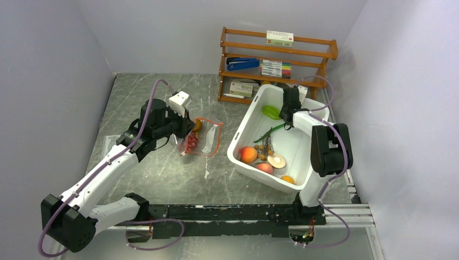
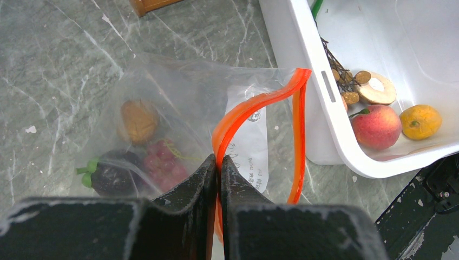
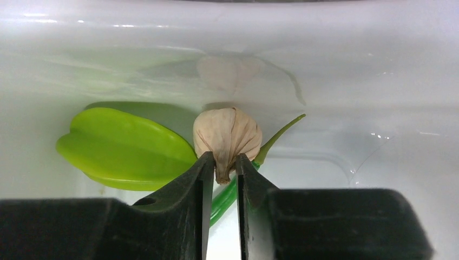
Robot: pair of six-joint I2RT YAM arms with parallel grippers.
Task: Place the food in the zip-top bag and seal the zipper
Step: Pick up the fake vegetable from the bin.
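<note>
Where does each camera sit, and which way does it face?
Top external: above and behind, looking down at the table; both arms show.
Left wrist: faces the bag past the left gripper, shut on the zipper.
Right wrist: faces the bin wall; right gripper closing on the bulb.
Shared: bag and bin, top and left.

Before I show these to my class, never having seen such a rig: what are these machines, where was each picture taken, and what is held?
These are two robot arms, bolted at the near edge of a table. One picture looks down from above; the other two come from a camera on each wrist. On the table: a clear zip-top bag, a white bin of toy food, a wooden rack. The left gripper is shut on the bag's orange zipper; the right gripper is closing on a pale bulb in the bin.
</note>
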